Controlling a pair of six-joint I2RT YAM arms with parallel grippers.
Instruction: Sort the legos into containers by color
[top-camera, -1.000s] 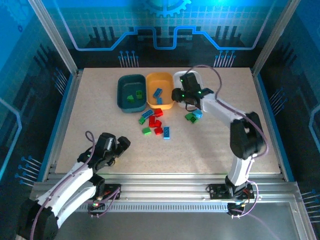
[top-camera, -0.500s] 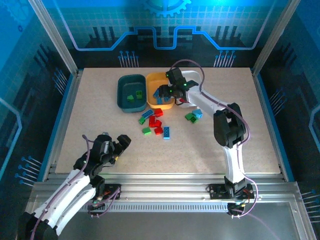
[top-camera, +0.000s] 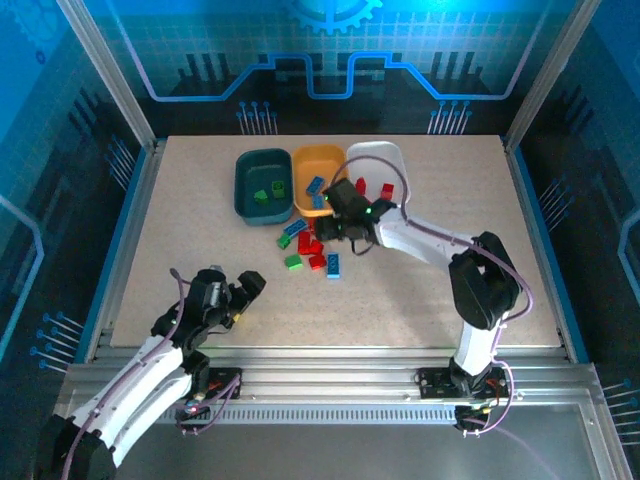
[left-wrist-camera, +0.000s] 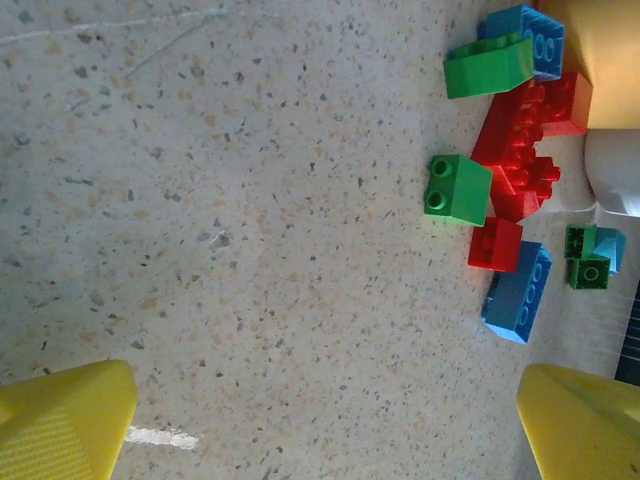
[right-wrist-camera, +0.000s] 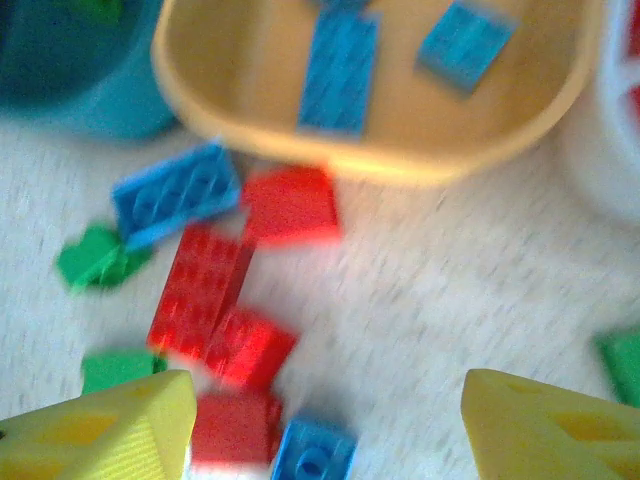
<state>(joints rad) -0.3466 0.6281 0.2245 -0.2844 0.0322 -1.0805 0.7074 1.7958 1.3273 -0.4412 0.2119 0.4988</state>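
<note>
Legos lay clustered on the tabletop mid-frame, just below the orange-yellow tray. The right claw hung over them, spread and empty; it would do best straddling one red brick clear of neighbours. The left claw sat wide open, empty.

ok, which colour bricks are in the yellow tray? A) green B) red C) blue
C: the right wrist view shows three blue bricks lying inside the yellow tray.
</note>
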